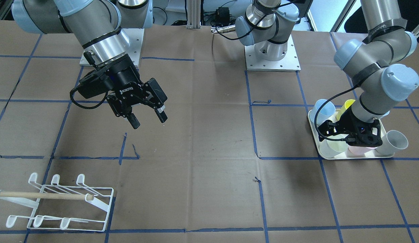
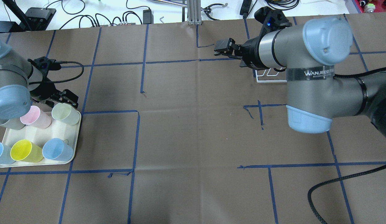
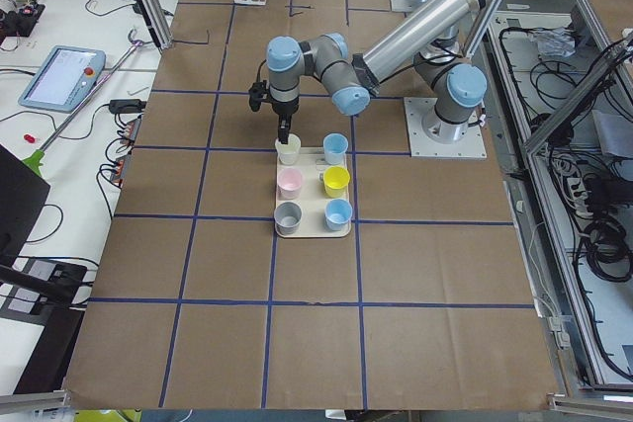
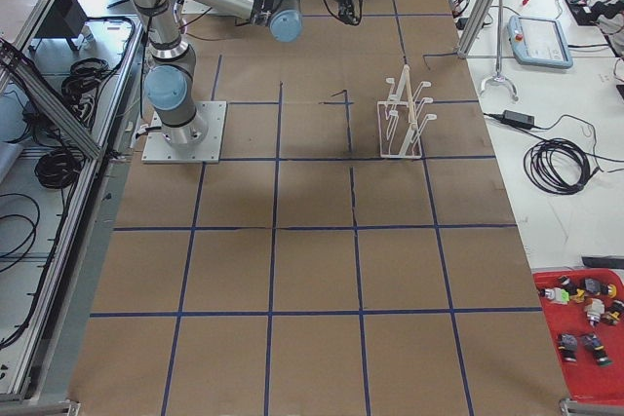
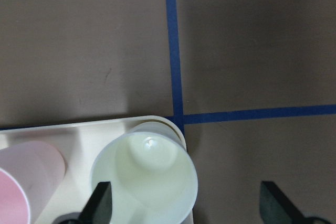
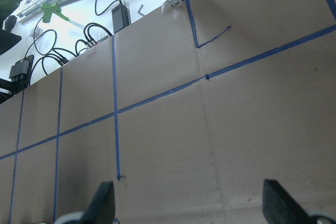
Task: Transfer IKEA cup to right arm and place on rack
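Several pastel cups stand on a cream tray point(image 2: 40, 134). My left gripper point(image 2: 63, 99) is open just above the tray's far corner. In the left wrist view point(image 5: 186, 195) its jaws straddle the pale green cup point(image 5: 144, 177), with one finger at the cup's rim and the other well outside it. The cup stands upright and is not gripped. My right gripper point(image 1: 148, 118) is open and empty, hovering above the table away from the cups. The white wire rack point(image 1: 57, 202) with its wooden dowel stands at the table's far side on my right, partly hidden by the right arm in the overhead view point(image 2: 270, 76).
A pink cup point(image 2: 35, 116) stands beside the pale green one. A blue cup point(image 2: 57, 149) and a yellow cup point(image 2: 25, 151) stand in the near row. Brown paper with blue tape lines covers the table. Cables and gear lie beyond its far edge.
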You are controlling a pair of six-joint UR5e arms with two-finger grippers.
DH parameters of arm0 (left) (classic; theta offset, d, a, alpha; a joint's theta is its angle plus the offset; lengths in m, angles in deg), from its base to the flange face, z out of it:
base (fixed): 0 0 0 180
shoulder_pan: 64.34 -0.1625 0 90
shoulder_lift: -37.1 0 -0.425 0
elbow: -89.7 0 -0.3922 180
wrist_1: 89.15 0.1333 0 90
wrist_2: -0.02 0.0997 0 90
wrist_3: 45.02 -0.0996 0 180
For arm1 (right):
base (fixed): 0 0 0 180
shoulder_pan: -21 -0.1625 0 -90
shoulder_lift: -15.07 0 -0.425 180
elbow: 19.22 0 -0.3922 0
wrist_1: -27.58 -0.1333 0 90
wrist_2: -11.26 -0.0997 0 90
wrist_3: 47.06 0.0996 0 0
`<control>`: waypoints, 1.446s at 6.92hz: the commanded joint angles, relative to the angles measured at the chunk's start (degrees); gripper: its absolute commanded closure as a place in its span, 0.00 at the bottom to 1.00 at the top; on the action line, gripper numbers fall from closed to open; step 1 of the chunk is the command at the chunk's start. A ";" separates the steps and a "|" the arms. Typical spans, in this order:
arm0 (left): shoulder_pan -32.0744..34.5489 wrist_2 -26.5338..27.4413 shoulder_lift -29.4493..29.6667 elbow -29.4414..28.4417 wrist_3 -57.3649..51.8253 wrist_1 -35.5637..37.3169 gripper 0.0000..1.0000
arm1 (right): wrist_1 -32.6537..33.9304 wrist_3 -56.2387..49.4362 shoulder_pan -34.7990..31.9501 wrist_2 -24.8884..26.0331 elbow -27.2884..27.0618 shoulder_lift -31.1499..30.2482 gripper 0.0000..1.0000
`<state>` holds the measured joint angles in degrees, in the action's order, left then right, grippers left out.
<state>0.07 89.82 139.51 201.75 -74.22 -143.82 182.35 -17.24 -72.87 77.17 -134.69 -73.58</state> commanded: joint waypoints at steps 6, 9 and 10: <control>-0.16 0.46 2.10 1.07 -0.59 0.71 0.64 | 26.67 23.65 -1.13 -5.00 -11.08 0.50 0.00; -0.16 0.63 1.57 -1.90 -0.85 -0.16 1.00 | 35.22 28.27 -1.13 -4.91 -13.02 0.85 0.00; -0.25 0.72 1.31 -3.48 -0.94 -1.73 1.00 | 37.25 28.27 -1.13 -4.91 -14.25 0.94 0.00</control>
<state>-0.12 90.43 141.10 200.09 -75.04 -144.15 216.76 10.64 -74.01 72.25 -147.61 -72.77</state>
